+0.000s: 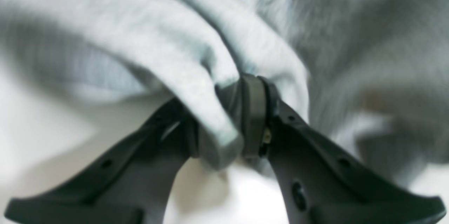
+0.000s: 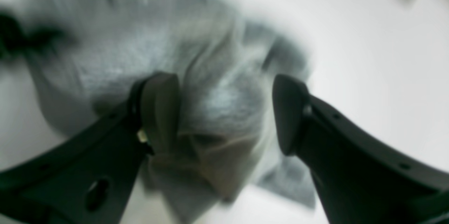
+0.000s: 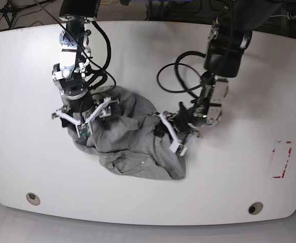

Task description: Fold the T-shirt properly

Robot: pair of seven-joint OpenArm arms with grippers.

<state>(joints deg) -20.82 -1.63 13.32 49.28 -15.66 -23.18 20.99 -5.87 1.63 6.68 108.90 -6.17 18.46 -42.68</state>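
Left gripper [image 1: 224, 126] pinches a T-shirt [image 3: 133, 147] fold. Right gripper [image 2: 226, 112] stands wide over blurred cloth; lettering hidden; contact unclear.

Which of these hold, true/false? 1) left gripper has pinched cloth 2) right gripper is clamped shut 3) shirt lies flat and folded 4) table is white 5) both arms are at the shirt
1) True: the left gripper has a fold of the T-shirt between its fingers.
2) False: the right gripper has its jaws apart, with cloth between them.
3) False: the shirt is a crumpled heap.
4) True: the table is white.
5) True: one arm is at each side of the heap.
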